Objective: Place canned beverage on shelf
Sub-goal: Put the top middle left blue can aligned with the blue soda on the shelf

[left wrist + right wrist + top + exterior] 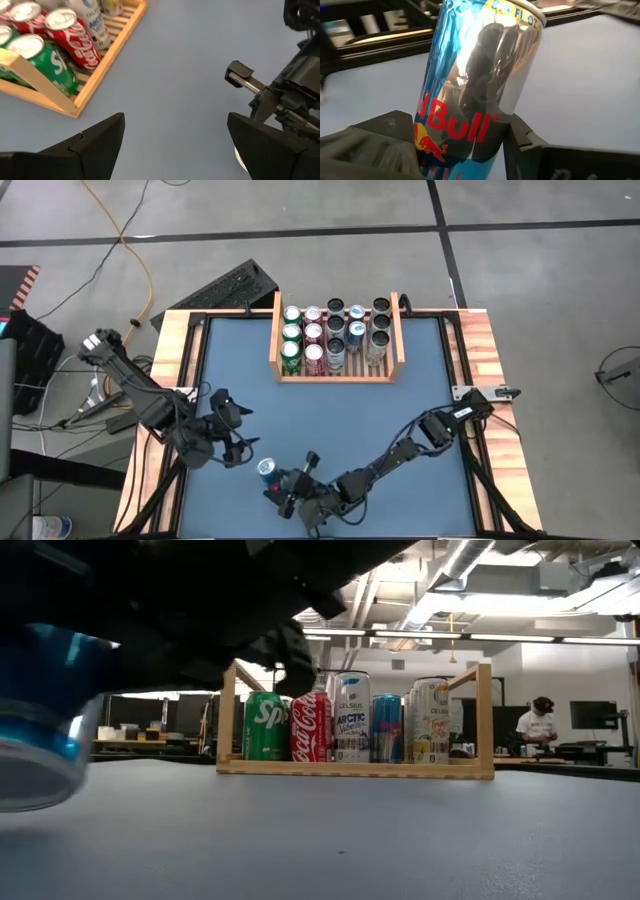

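A blue and silver can (470, 90) with red lettering stands near the table's near edge, left of centre (267, 470); in the low view it is a blurred blue shape (40, 730). My right gripper (283, 486) is shut on it. My left gripper (236, 442) hangs open just left of the can, with nothing between its fingers (172, 145). The light-wood shelf (337, 377) stands at the far middle on its slatted base, filled with rows of upright cans (355, 768). My right gripper pinches the can's side wall (455, 145) between its two fingers (380, 135), low on the body at the red lettering. The fingers come nearly level from the table's near right side. The can leans a little; whether its base rests on the table is unclear.
Bare blue table lies between the can and the shelf. Wooden borders (170, 360) and black frame bars run along the table's sides. Beyond the table, a person (540, 725) stands at a desk in the room.
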Robot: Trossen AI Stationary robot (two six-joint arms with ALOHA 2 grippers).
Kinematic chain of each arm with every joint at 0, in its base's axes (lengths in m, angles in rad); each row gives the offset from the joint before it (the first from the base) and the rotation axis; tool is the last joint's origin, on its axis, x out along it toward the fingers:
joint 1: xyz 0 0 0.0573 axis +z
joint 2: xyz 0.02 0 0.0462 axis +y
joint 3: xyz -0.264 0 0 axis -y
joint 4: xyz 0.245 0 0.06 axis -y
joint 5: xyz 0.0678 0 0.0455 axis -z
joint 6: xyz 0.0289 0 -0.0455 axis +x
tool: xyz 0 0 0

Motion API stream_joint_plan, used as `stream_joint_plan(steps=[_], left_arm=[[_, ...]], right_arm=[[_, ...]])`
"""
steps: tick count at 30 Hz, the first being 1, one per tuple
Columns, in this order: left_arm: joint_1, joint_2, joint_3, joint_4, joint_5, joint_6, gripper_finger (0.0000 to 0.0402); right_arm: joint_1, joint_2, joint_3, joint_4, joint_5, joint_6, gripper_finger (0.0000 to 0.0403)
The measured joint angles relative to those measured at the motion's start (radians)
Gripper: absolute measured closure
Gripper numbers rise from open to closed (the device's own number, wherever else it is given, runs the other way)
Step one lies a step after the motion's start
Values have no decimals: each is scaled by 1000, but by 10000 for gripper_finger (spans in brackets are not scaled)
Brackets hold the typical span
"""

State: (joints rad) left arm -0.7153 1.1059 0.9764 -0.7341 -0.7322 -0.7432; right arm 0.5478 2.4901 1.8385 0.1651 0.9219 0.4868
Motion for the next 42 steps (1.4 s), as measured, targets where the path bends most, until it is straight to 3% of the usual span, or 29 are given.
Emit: stream_joint_plan(steps=[5, 10, 16, 20, 21, 23, 30, 36, 42], left_arm=[[-45, -14, 0, 2, -92, -17, 60], [-80, -14, 0, 3, -132, -26, 60], [-98, -14, 0, 19, -171, -22, 60], [-101, -14, 0, 19, -189, -21, 60], [-101, -14, 0, 18, -191, -21, 60], [-101, -14, 0, 19, -198, -13, 60], [-101, -14, 0, 18, -200, -2, 60], [-100, -13, 0, 12, -216, 27, 60], [-100, -13, 0, 7, -252, 44, 60]], right_arm=[[14, -1, 0, -98, 172, 56, 400], [35, -24, 0, -413, 362, 295, 400], [51, -110, 0, -1190, 476, 987, 400], [55, -125, -2, -1721, 497, 1490, 401], [55, -127, -23, -1734, 512, 1563, 401], [45, -158, -105, -1657, 552, 1528, 401], [-2, -247, -371, -1666, 544, 1724, 401], [-64, -372, -589, -1575, 619, 1726, 401], [-141, -456, -714, -1460, 653, 1682, 401]])
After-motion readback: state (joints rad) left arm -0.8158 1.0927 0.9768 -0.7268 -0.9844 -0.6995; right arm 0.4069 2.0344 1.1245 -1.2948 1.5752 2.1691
